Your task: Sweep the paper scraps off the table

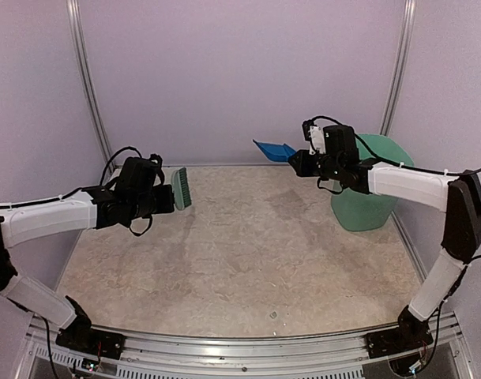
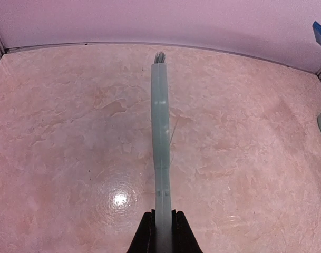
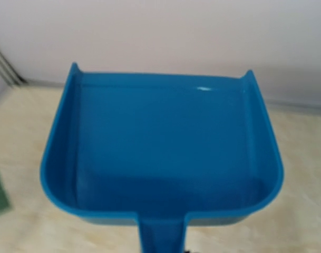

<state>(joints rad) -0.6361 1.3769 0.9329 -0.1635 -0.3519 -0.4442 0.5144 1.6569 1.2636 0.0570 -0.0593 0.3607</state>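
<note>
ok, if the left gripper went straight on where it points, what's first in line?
Nothing close: the left gripper, shut on the green brush, aims across the table toward the back wall. The brush tip would likely reach that first; depth is unclear.

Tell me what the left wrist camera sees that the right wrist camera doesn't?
Only the left wrist view shows more than a bit of the green brush, seen edge-on and pinched in the left gripper. Only the right wrist view shows the inside of the blue dustpan, which looks empty. Both show the beige table and the pale back wall, and the left wrist view also catches one corner of the dustpan.
</note>
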